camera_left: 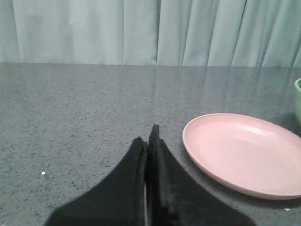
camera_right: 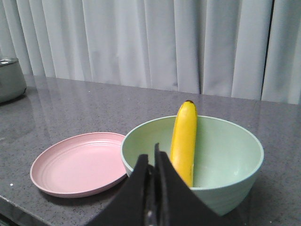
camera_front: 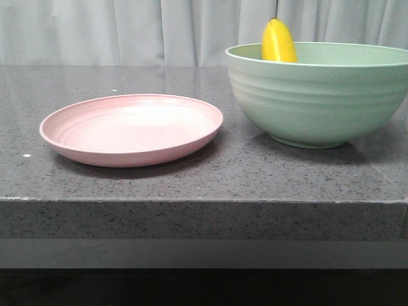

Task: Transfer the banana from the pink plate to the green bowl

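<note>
Nearest the front camera runs the edge of a dark speckled stone counter (camera_front: 191,217). On it, toward the left, sits the pink plate (camera_front: 132,129), flat and holding nothing. Just to its right, apart from it by a narrow strip of counter, stands the green bowl (camera_front: 319,95), upright on its small foot. The banana (camera_front: 278,41) is inside the bowl, standing steeply on end and leaning against the inner wall at the far side, its upper end rising above the rim. In the right wrist view the banana (camera_right: 183,141) shows a dark tip at the top, and its lower end rests down in the bowl (camera_right: 225,160). The right gripper (camera_right: 151,162) is pressed together with nothing between its fingers, sitting on the near side of the bowl and clear of the banana. The left gripper (camera_left: 147,143) is likewise pressed together and holds nothing, well above bare counter beside the plate (camera_left: 244,153). At the far left of the right wrist view a metal pot (camera_right: 11,77) stands on the counter. Pale curtains (camera_front: 127,32) hang behind.
</note>
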Robot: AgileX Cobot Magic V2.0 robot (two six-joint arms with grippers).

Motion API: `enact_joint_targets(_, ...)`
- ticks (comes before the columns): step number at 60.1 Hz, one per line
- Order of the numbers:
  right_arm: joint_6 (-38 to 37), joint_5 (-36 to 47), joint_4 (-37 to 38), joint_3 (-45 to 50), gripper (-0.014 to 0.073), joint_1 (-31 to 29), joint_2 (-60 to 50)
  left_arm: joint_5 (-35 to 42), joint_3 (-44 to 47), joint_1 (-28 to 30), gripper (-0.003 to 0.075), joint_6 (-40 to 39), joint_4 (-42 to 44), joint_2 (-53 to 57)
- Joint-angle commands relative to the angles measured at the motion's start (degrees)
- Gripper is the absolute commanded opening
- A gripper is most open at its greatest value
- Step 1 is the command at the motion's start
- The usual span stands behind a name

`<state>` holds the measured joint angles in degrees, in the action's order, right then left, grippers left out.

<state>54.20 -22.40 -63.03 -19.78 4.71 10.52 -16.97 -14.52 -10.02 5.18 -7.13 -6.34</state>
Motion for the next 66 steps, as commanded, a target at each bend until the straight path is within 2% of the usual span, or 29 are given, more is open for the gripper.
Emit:
enact_joint_targets(1,0.6,1.8,-1.7,-1.4,-0.0061,0.1,0.5,5.1,0.8,1.7,-0.0020,-0.1,2.1,2.0)
enact_joint_targets(11,0.6,1.8,-1.7,-1.4,-0.0061,0.1,0.5,5.6,8.6,8.2,-0.0020,-0.1,1.8,7.9)
enact_joint_targets(21,0.6,1.8,-1.7,-1.4,-0.0061,0.1,0.5,11.7,15.4,10.4,-0.0020,-0.1,1.7,7.8)
enact_joint_targets(66,0.6,1.8,-1.7,-1.4,-0.0061,0.1,0.5,10.5,15.2,10.4,-0.0020,-0.1,0.9,7.7)
